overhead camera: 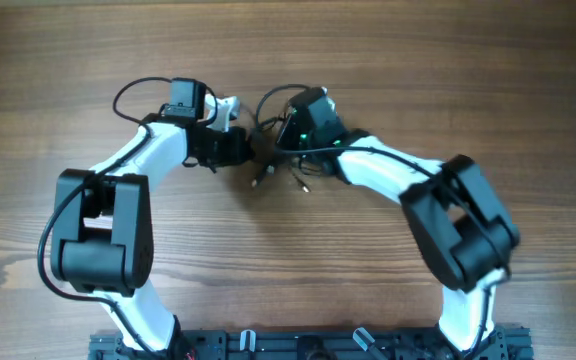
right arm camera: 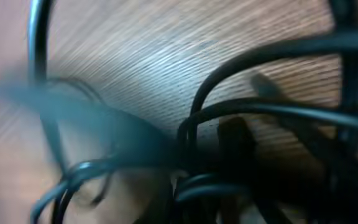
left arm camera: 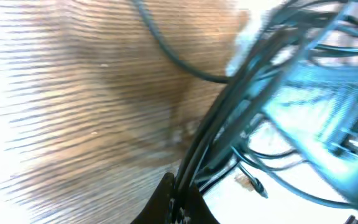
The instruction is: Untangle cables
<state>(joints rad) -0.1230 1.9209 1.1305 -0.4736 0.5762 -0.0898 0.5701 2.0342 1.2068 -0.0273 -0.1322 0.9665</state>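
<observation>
The cables [overhead camera: 273, 150] are a bunch of thin black wires in the middle of the table, between my two grippers. Small plug tips [overhead camera: 258, 183] stick out toward the front. My left gripper [overhead camera: 249, 148] reaches the bunch from the left. In the left wrist view it [left arm camera: 180, 182] is shut on several strands of the cables [left arm camera: 229, 118], which run up to the right. My right gripper [overhead camera: 281, 137] meets the bunch from the right. The right wrist view is dark and blurred, with loops of the cables [right arm camera: 247, 109] crossing it, and that gripper [right arm camera: 182, 190] is shut on strands.
The wooden table [overhead camera: 448, 70] stretches around the arms on all sides. A thicker black arm cable [overhead camera: 133, 90] loops behind the left wrist. The arm bases [overhead camera: 298, 345] sit along the front edge.
</observation>
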